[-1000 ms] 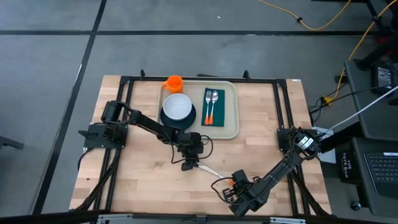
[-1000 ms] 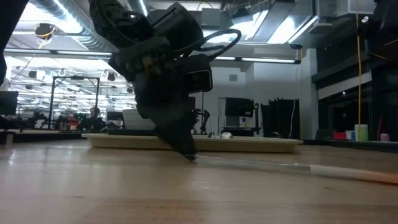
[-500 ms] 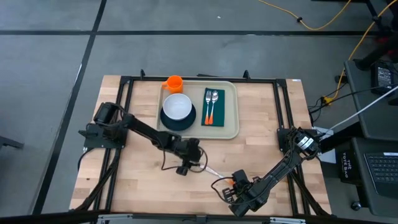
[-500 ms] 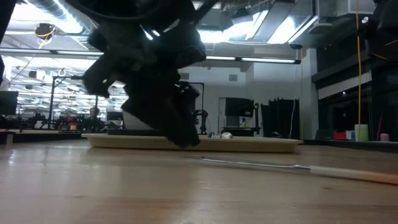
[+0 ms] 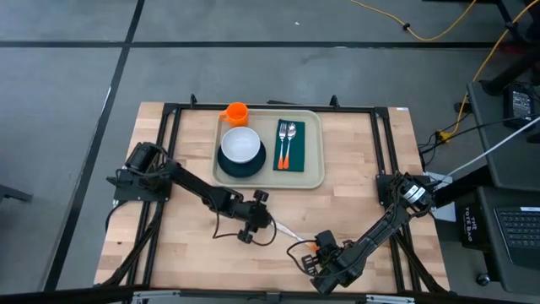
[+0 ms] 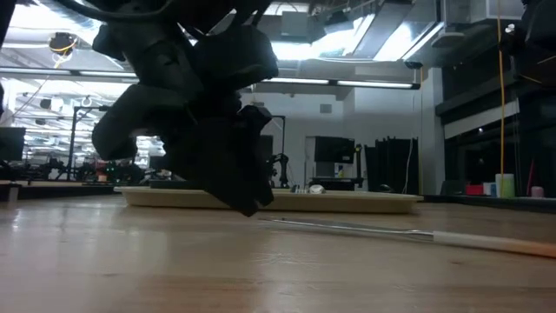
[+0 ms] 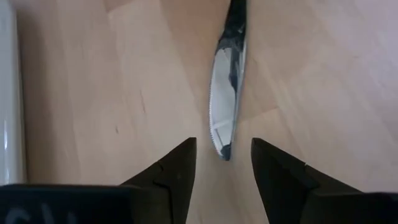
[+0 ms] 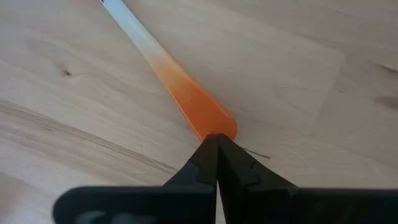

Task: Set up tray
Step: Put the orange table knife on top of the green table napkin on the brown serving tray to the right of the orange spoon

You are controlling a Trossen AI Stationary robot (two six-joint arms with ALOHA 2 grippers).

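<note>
The beige tray [image 5: 319, 145] lies at the table's far middle and bears a dark plate with a white bowl [image 5: 241, 145] and a green napkin [image 5: 288, 160] with a fork and spoon. A knife [image 5: 291, 233] with a steel blade [image 7: 224, 93] and an orange handle [image 8: 186, 93] lies flat on the wood, nearer than the tray. My left gripper [image 7: 222, 163] hangs open just above the blade's tip, one finger on each side, apart from it. My right gripper [image 8: 216, 155] is shut at the handle's free end. My right gripper's shut fingertips meet the rounded free end of the knife's orange handle [image 8: 214, 132]. They come steeply from above and point down, at an angle to the knife. The knife lies flat on the table.
An orange cup [image 5: 235, 113] stands at the tray's far left corner. Black frame rails [image 5: 384, 152] run along the table's sides. Bare wood lies to the left and right of the knife.
My left gripper has rolled about its own axis at the blade's tip. The knife has stayed where it was.
</note>
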